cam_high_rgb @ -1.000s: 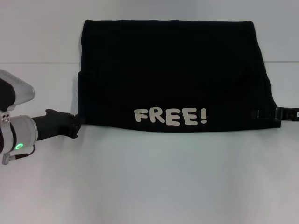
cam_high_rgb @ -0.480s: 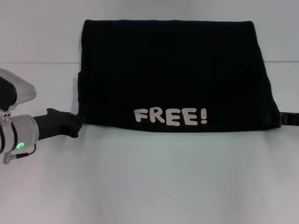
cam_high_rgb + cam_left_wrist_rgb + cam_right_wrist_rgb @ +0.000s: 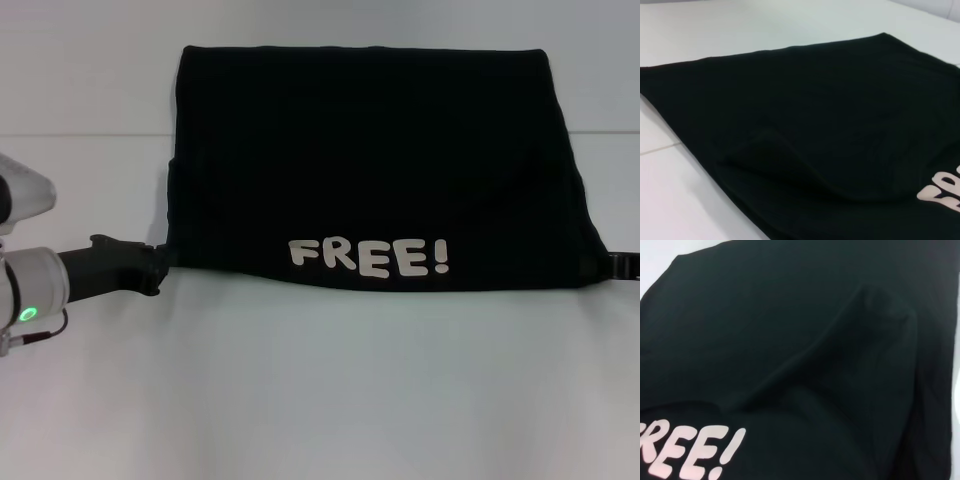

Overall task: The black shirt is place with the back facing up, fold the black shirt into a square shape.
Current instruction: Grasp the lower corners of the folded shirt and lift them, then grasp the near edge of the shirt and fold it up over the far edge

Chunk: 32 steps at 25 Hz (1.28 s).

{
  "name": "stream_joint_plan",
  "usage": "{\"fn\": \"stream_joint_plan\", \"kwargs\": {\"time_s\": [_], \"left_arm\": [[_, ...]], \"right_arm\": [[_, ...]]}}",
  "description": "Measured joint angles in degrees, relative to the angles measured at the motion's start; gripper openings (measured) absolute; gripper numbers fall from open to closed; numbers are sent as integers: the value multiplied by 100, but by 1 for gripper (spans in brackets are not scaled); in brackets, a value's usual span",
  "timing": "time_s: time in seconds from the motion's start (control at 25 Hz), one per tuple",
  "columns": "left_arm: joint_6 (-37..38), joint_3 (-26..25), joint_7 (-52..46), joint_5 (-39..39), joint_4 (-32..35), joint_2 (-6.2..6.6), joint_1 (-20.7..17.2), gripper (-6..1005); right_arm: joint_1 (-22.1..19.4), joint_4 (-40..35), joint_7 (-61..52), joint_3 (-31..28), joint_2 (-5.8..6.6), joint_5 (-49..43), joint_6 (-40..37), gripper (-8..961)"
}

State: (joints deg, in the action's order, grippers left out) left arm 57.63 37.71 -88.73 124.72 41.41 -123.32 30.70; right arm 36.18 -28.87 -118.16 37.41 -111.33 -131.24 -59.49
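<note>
The black shirt (image 3: 370, 160) lies folded into a wide rectangle on the white table (image 3: 330, 390). Its cream "FREE!" lettering (image 3: 368, 257) runs along the near edge. My left gripper (image 3: 152, 268) sits low at the shirt's near left corner, right beside the cloth edge. Only the tip of my right gripper (image 3: 626, 265) shows, at the frame's right edge, closed on the shirt's near right corner. The shirt fills the left wrist view (image 3: 830, 135) and the right wrist view (image 3: 790, 355), with soft creases in the cloth.
A seam line (image 3: 80, 135) crosses the white table behind the arms. Bare table surface lies in front of the shirt.
My right gripper has drawn back to the right and closed on the shirt's near right corner. My left arm has slid a little to the left. The shirt lies almost unchanged.
</note>
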Motion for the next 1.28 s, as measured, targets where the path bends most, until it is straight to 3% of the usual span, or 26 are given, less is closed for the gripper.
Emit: {"fn": "stream_joint_plan", "kwargs": {"time_s": [0.2, 0.64, 0.96, 1.28], "left_arm": [[417, -8, -113, 0, 279, 1, -206, 13], [2623, -127, -468, 447, 1085, -72, -728, 18], [4116, -772, -478, 713, 1236, -47, -922, 21], [5166, -1176, -522, 1208, 1285, -25, -1088, 24]], "right_arm": [[-178, -191, 96, -98, 43, 18, -224, 31], [-924, -802, 793, -417, 66, -8, -1644, 31], [-1558, -1119, 1489, -565, 100, -30, -3025, 31], [-1842, -1186, 1766, -927, 139, -323, -3768, 32]]}}
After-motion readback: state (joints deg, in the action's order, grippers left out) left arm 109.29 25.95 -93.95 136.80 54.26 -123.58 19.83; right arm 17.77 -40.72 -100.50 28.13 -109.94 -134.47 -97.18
